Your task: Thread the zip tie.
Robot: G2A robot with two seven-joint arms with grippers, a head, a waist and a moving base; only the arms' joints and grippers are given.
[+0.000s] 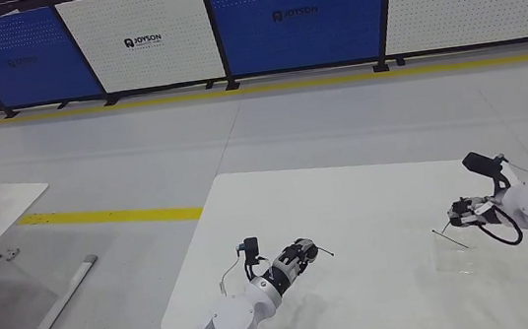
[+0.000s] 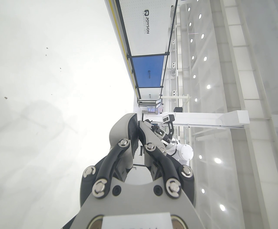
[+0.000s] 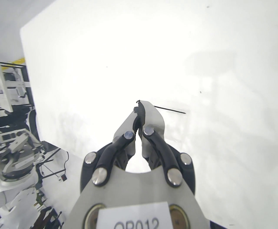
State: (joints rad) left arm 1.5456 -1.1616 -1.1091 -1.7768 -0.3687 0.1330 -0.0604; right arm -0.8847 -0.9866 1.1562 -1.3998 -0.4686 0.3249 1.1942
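Right end effector (image 3: 139,115) pinches the zip tie (image 3: 169,109); left end effector (image 2: 138,128) is closed. Threading seems unstarted: they're well apart.

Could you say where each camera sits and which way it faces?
Top view: above the arms, looking down at the table; left gripper, right gripper show.
Left wrist view: on that wrist, facing across the table toward the right arm; own fingers show.
Right wrist view: on that wrist, facing down at the zip tie; own fingers show.
Top and right wrist views share the zip tie.
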